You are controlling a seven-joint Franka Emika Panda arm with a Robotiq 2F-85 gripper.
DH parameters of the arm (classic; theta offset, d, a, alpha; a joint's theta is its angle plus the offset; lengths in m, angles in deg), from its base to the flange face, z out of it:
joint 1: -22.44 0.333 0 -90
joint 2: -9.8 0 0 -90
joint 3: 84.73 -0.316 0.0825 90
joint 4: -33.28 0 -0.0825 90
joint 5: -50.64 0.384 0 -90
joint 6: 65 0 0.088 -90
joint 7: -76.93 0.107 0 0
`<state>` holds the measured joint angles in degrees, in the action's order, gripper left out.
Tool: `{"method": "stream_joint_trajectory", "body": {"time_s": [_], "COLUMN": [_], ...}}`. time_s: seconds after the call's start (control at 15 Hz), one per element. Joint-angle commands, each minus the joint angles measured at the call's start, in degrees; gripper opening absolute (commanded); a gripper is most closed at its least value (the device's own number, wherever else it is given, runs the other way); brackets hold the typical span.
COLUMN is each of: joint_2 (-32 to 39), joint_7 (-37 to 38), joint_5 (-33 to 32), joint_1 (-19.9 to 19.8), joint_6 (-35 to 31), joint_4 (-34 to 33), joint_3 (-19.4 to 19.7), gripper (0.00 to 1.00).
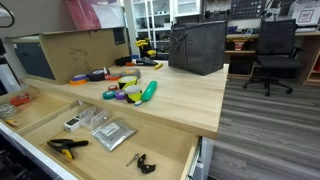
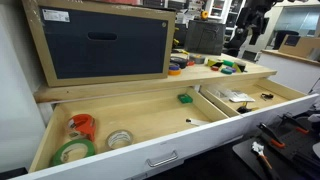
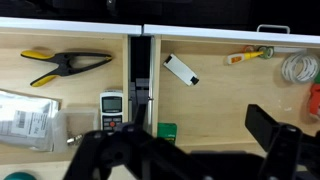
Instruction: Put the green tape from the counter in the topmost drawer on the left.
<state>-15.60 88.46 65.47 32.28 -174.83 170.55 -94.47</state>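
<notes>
Above the divider [image 3: 140, 60] between the drawers, the pincer [image 3: 185, 148] hangs spread and empty while the green tape [image 2: 72, 152] lies in the left drawer [image 2: 150, 125], so a slow, straight lift away probably suits best.

Gripper [image 3: 190, 140]: matte black throughout, angular linkage bars, two blocky jaws, edges blurred close to camera.

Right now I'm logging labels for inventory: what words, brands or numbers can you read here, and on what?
No text can be read.
White sticker on the framed panel: print too small.
Handheld meter: markings blurred.
Plastic bag beside it: nothing legible.
</notes>
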Motion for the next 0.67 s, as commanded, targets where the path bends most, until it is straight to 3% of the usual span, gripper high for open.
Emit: {"method": "stream_joint_trajectory", "body": {"time_s": [0.0, 0.6], "joint_2": [0.0, 1.5], "joint_7": [-0.1, 2.1], "joint_5": [0.1, -1.9], "joint_1": [-0.3, -1.9], "joint_6": [0.1, -1.2], "joint_4": [-0.1, -1.8], "joint_3": [-0.2, -0.5], "gripper": [1.0, 1.0]}}
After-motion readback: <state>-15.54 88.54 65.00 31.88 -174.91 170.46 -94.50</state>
